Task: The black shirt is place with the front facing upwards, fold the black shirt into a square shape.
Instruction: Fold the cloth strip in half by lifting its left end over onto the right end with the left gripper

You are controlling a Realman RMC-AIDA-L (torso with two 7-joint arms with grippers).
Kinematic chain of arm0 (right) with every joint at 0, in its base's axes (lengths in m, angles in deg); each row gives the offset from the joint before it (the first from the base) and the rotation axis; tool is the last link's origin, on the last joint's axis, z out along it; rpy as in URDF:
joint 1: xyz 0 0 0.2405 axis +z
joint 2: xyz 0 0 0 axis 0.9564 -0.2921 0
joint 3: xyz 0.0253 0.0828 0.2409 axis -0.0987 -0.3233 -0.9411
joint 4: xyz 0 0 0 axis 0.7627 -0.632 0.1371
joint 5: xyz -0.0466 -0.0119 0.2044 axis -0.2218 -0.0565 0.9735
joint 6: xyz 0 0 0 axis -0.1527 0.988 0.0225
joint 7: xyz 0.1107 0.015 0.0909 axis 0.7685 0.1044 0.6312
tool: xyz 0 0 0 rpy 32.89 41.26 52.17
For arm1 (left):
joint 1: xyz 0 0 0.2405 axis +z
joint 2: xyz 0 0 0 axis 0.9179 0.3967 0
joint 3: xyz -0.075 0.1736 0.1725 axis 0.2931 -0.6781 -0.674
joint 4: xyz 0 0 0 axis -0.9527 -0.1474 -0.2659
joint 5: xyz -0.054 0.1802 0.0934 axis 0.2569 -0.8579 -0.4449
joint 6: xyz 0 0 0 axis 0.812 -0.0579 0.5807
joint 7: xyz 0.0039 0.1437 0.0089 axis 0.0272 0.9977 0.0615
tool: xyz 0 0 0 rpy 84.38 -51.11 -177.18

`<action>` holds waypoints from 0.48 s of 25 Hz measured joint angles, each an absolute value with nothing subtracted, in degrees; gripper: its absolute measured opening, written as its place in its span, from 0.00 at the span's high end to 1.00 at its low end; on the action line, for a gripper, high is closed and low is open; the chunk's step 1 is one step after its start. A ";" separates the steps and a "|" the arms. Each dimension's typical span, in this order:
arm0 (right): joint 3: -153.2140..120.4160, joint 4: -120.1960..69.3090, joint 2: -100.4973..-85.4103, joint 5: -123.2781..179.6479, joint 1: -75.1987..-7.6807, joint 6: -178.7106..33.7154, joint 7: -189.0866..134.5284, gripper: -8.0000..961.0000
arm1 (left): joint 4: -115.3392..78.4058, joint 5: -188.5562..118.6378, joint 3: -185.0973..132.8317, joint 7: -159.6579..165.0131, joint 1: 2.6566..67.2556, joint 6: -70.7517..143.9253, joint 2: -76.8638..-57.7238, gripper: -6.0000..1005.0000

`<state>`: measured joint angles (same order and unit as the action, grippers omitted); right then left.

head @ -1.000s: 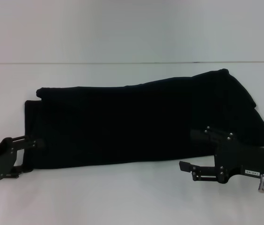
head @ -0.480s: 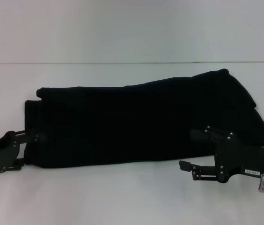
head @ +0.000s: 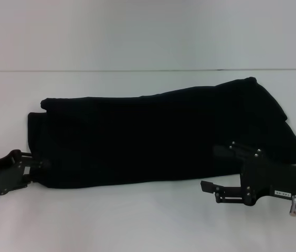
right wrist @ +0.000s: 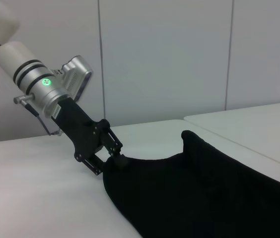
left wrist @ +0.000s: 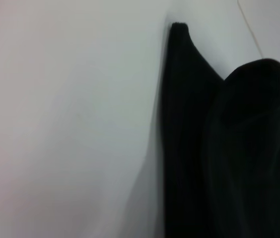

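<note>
Both arms are working the lengthwise-folded black shirt (head: 158,136) on the bench (head: 137,220): left end effector (head: 35,164) closing on its corner, right end effector (head: 213,170) gaping wide; a crosswise fold seems next.

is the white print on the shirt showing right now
No, the shirt lies on the table as a long all-black folded slab, with no white lettering visible on its upper side in the head view.
</note>
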<state>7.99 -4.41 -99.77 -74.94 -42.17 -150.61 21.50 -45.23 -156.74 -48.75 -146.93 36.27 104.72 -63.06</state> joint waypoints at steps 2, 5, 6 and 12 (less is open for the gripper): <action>8.18 -4.41 -99.73 -75.02 -42.17 -150.64 21.50 0.01 | -45.23 -156.74 -48.85 -147.17 36.26 104.59 -63.07 0.41; 8.65 -4.41 -99.69 -75.13 -42.17 -150.67 21.50 0.01 | -45.30 -156.74 -48.85 -147.15 36.31 104.53 -63.07 0.51; 8.67 -4.41 -99.68 -75.13 -42.17 -150.68 21.50 0.01 | -45.30 -156.74 -48.89 -147.08 36.33 104.51 -63.07 0.55; 9.26 -4.36 -99.68 -75.15 -42.17 -150.68 21.50 0.01 | -45.29 -156.55 -48.92 -146.31 36.49 104.51 -63.05 0.80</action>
